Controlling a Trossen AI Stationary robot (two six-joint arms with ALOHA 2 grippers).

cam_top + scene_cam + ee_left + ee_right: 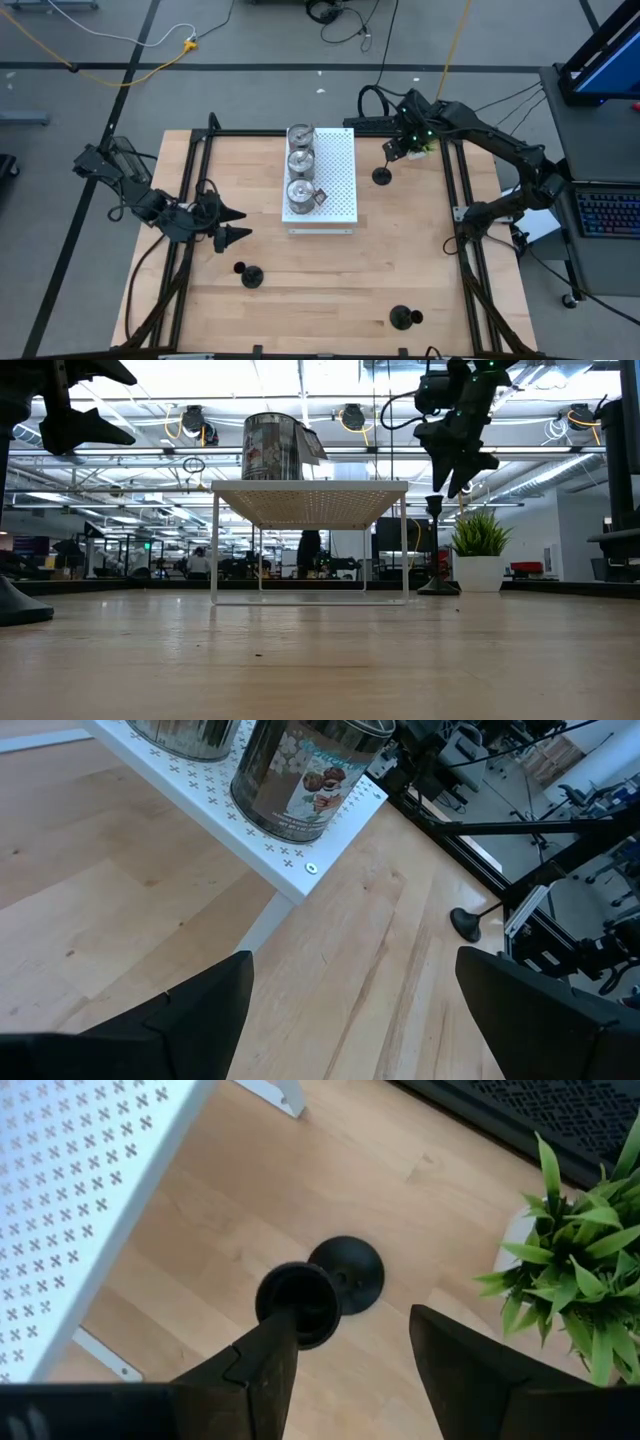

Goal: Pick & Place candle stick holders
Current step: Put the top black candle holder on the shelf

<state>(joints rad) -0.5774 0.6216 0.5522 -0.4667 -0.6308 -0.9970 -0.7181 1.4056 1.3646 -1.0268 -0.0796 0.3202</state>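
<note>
Three metal tins point(300, 162) stand in a row on the white perforated board point(338, 175); the nearest one shows in the left wrist view point(310, 775). Three black holders stand upright on their round bases on the table: one beside the board's right edge point(381, 176), one near the front left point(250, 275), one at the front right point(403, 318). My right gripper point(350, 1370) is open and points down above the black holder by the board point(300, 1302), touching nothing. My left gripper point(232, 225) is open and empty above the table, left of the board.
A small green potted plant point(425, 146) stands just behind my right gripper, and shows close by in the right wrist view point(575, 1260). The board stands on thin white legs point(214, 545). Black frame rails point(462, 200) run along the table's sides.
</note>
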